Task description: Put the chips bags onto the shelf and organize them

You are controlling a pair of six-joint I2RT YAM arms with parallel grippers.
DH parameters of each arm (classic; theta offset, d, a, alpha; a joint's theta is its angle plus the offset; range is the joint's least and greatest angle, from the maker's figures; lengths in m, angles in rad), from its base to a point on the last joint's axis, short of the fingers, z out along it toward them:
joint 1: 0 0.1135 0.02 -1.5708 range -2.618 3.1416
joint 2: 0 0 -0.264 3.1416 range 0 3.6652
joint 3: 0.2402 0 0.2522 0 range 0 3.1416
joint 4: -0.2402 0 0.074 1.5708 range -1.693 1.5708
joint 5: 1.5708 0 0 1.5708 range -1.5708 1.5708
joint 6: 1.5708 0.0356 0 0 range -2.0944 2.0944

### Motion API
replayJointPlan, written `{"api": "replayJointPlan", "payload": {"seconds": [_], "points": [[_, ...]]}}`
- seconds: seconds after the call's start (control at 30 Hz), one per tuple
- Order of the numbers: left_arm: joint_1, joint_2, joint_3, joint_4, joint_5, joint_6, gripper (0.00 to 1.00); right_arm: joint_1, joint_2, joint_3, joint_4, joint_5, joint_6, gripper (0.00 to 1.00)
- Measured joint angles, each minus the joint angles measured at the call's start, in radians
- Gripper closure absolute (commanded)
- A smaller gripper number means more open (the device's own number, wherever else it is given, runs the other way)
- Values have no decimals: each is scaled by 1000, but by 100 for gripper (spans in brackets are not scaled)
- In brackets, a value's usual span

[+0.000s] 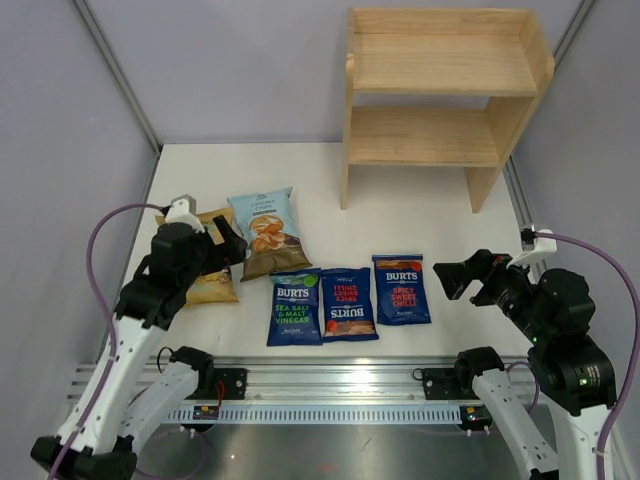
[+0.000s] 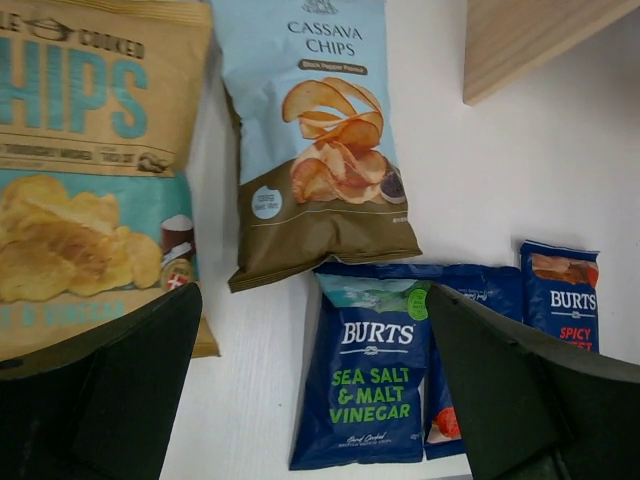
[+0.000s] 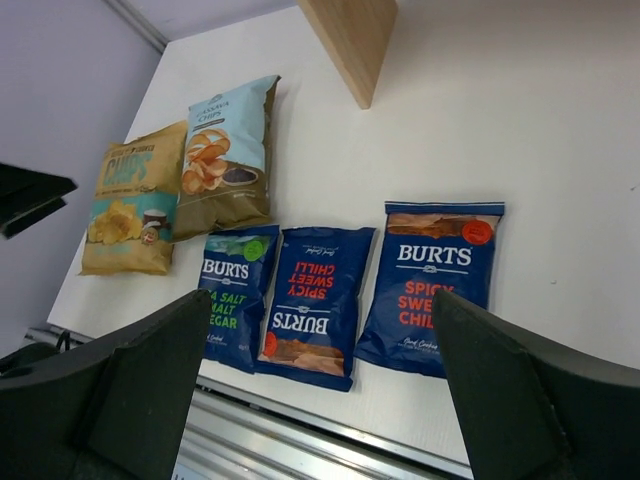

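Note:
Five chips bags lie flat on the white table. A tan-and-teal bag (image 1: 212, 285) sits at the left, partly under my left gripper (image 1: 232, 245). Beside it lies a light-blue cassava bag (image 1: 267, 232). In front are three dark-blue Burts bags: sea salt (image 1: 295, 307), an upside-down chilli one (image 1: 348, 303) and another chilli one (image 1: 401, 288). The wooden shelf (image 1: 440, 100) stands at the back right with both tiers bare. My left gripper (image 2: 310, 300) hovers open above the bags at the left. My right gripper (image 3: 322, 300) hangs open beside the Burts row (image 3: 315, 300), holding nothing.
Grey walls close the table on the left, back and right. A metal rail (image 1: 330, 385) with both arm bases runs along the near edge. A shelf leg (image 3: 355, 40) reaches down to the table behind the bags.

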Motion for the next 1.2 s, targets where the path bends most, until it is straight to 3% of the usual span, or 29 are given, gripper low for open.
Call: {"api": "replayJointPlan", "payload": {"seconds": [0.13, 0.37, 0.6, 1.1, 1.2], "points": [[25, 166, -2, 94, 92, -21, 1, 0, -20, -8, 1, -52, 7, 1], [187, 484, -12, 289, 270, -21, 1, 0, -48, -24, 26, -123, 10, 1], [264, 795, 21, 433, 400, -23, 2, 0, -47, -35, 32, -171, 10, 1], [274, 967, -29, 719, 563, -89, 1, 0, -33, -87, 114, -294, 11, 1], [266, 969, -83, 826, 582, -136, 7, 0, -29, -93, 125, -310, 14, 0]]}}
